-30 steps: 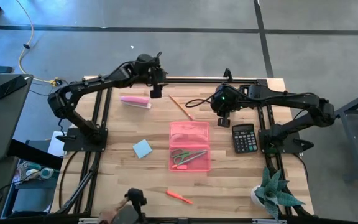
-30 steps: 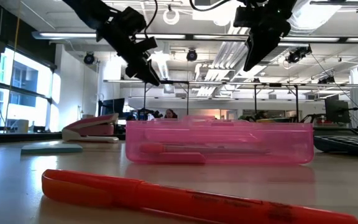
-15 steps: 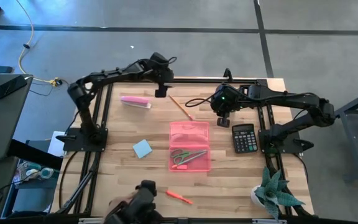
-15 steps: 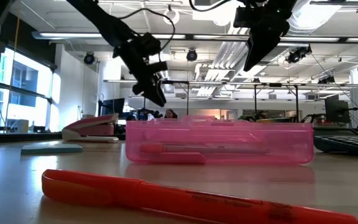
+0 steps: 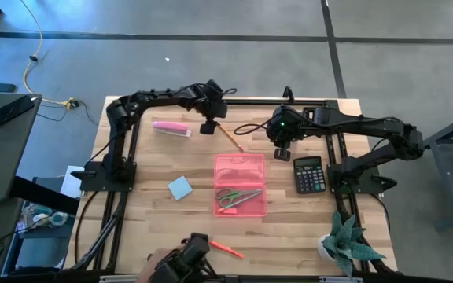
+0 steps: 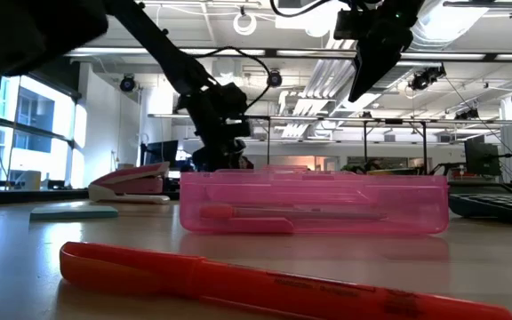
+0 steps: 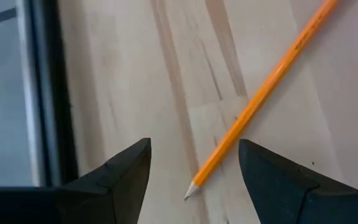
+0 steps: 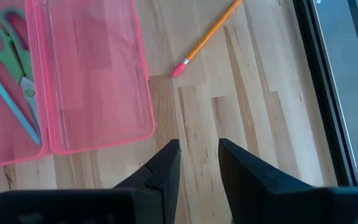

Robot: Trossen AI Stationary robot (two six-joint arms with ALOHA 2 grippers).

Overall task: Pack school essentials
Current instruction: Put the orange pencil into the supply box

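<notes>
Pink case (image 5: 240, 185), open on the table, scissors (image 5: 237, 198) inside. Pencil (image 5: 229, 136) just beyond it, its tip between the spread, empty fingers of the left gripper (image 7: 192, 171). Right gripper (image 8: 197, 162) beside the case, narrowly parted, empty.

From my left wrist, the pencil (image 7: 263, 93) runs off the frame's edge, so its eraser end is out of sight. My right wrist view cuts off the scissors (image 8: 8, 68) and part of the pink case (image 8: 92, 74). Low down, the case wall blurs whatever lies inside it.
</notes>
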